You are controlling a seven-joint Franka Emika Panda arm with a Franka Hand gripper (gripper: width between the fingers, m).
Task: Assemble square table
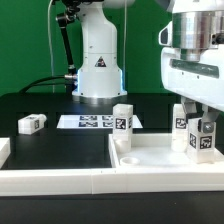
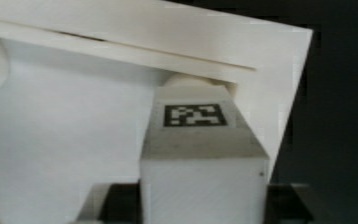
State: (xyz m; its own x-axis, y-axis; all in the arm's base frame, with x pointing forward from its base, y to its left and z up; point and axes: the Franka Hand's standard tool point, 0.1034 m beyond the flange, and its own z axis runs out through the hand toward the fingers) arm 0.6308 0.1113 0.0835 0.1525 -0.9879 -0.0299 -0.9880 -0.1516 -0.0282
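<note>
The white square slab [image 1: 160, 155] lies at the exterior view's right, rim up. One tagged white leg [image 1: 122, 119] stands upright at its far left corner, and another [image 1: 181, 121] stands near its far right. My gripper [image 1: 203, 125] is shut on a third leg [image 1: 203, 145] and holds it upright over the slab's right side. In the wrist view that leg [image 2: 202, 150] fills the space between my dark fingers [image 2: 126, 200], tag facing the camera, with the slab [image 2: 69, 120] under it. I cannot tell whether the held leg touches the slab. A fourth leg [image 1: 32, 123] lies on the black table at the left.
The marker board [image 1: 92, 122] lies flat in front of the robot base [image 1: 98, 70]. A long white rail wall [image 1: 55, 178] runs along the front, and a short piece [image 1: 3, 150] stands at the left edge.
</note>
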